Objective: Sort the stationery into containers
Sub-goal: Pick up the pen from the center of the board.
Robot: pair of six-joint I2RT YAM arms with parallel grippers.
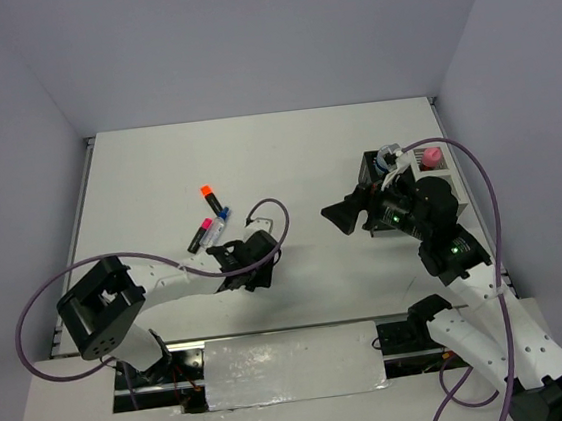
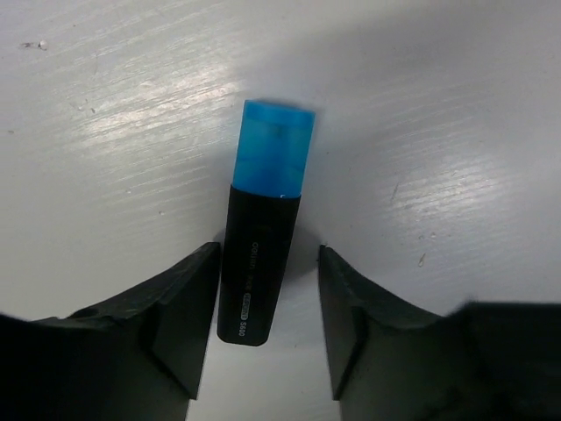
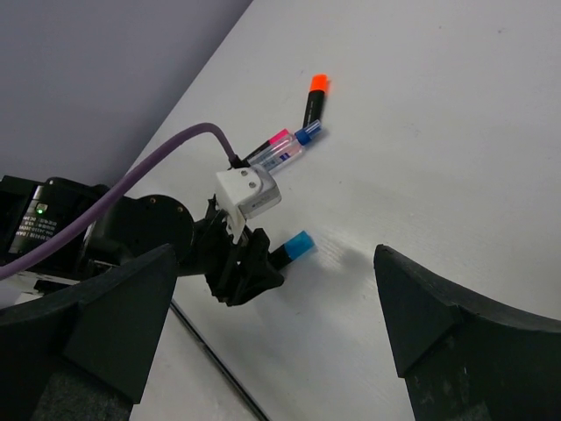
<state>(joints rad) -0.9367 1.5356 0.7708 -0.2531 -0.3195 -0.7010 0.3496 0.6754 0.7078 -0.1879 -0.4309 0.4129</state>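
Closing on the blue-capped marker (image 2: 263, 230) needs care: your left gripper (image 2: 267, 263) straddles its black barrel on the table (image 2: 438, 132), fingers (image 2: 184, 298) parted, gaps uneven. Centre, then squeeze. Well right of the marker, the right gripper (image 1: 346, 214) hangs spread wide before the mesh organiser (image 1: 369, 169).

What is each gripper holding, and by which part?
Nothing held. Left gripper open, straddling the black barrel of the blue-capped black marker on the white table; right gripper open, empty.

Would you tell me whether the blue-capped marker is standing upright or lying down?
Lying down: the blue-capped marker rests lengthwise on the table, between the fingers of the open left end effector.
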